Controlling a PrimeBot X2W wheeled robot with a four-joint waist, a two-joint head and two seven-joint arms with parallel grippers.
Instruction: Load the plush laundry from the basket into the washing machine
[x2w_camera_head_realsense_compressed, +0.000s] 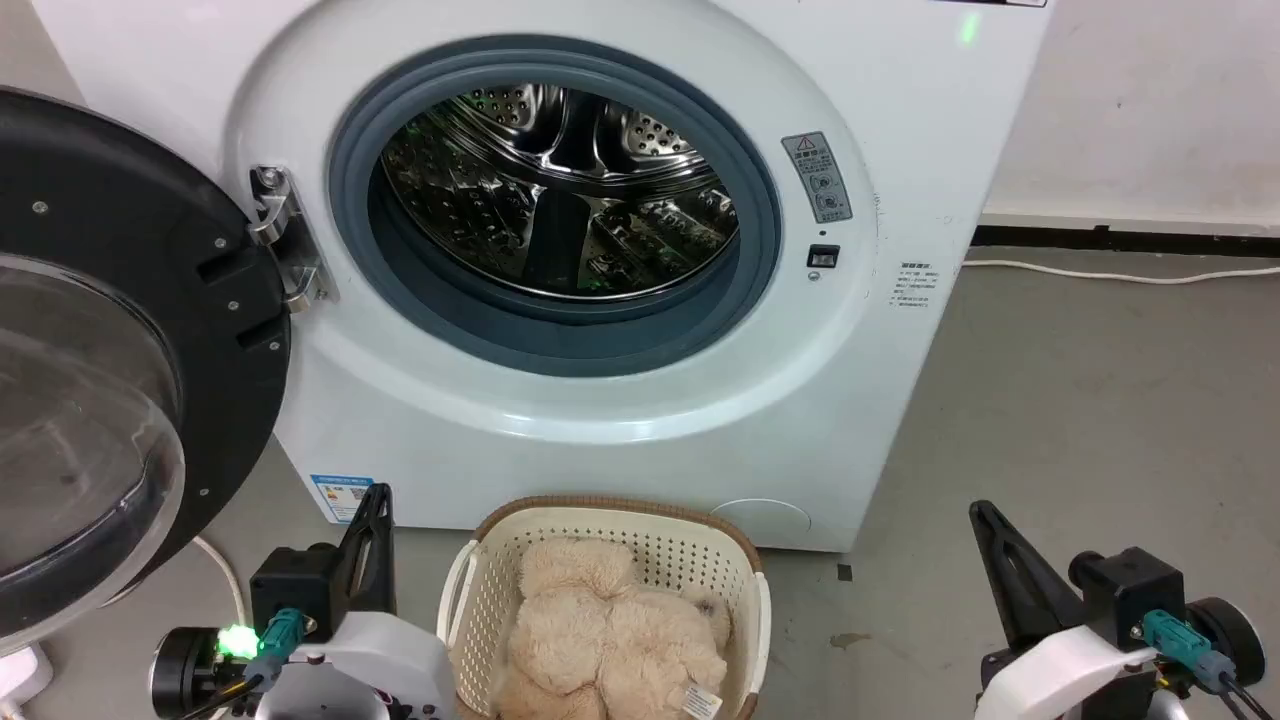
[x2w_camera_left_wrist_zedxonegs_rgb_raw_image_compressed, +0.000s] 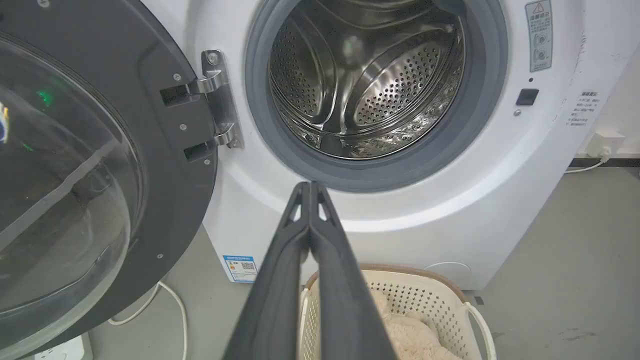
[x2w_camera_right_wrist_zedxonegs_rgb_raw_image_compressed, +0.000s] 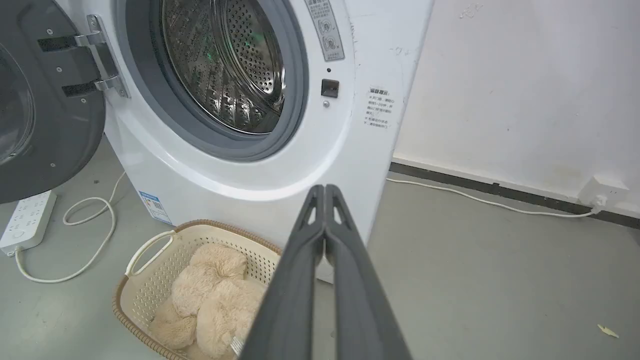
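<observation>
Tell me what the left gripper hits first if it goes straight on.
The left gripper likely meets the washing machine at the lower edge of its grey door ring; depth unclear.

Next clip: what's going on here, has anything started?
Nothing is being handled yet. The toy lies in the basket, which sits on the floor right in front of the washer. The door is swung wide open and the drum looks empty. The left tool and right tool are both shut and empty, held up on either side of the basket, clear of the toy. Loading has not begun.
</observation>
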